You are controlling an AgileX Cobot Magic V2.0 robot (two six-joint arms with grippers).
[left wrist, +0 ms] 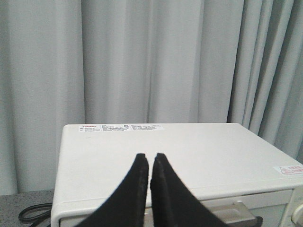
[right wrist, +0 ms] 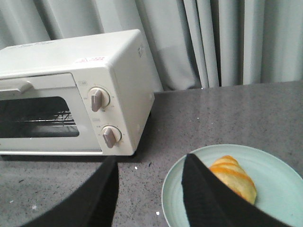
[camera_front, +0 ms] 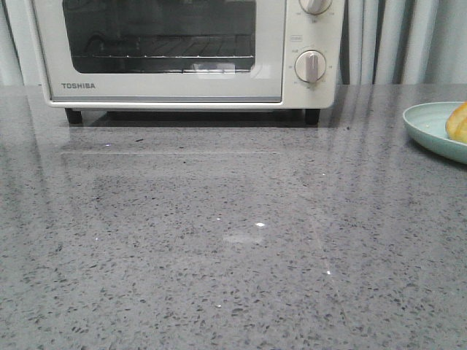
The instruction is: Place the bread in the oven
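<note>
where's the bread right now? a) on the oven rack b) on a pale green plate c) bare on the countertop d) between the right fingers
b: the bread lies on the pale green plate, beside the closed oven; the right gripper is open and holds nothing.

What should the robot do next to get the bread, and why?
Probably the right gripper should ease down over the bread. Its fingers are spread open and empty, the roll lies loose on the pale green plate just beyond them, and the oven door is shut, so nothing can go in until the left gripper, closed above the oven, opens it.
</note>
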